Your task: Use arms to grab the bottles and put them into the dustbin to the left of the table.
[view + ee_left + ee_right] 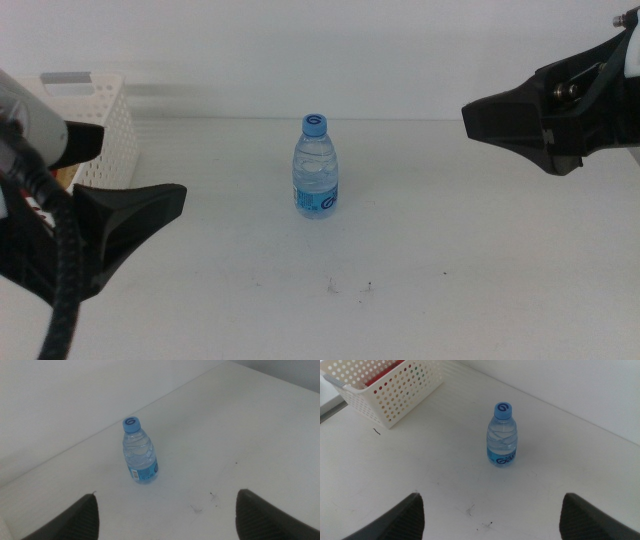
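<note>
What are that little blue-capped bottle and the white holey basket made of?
The small clear blue-capped bottle looks like thin transparent plastic: you see through it, with a glossy printed label. The white perforated basket seems moulded matte plastic, judging by its even rows of punched holes.

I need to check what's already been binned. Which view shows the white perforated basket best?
The right wrist view: the white perforated plastic basket shows its holed wall, with something red behind it. The middle view shows one end of it, partly behind the left arm. The left wrist view does not show it.
</note>
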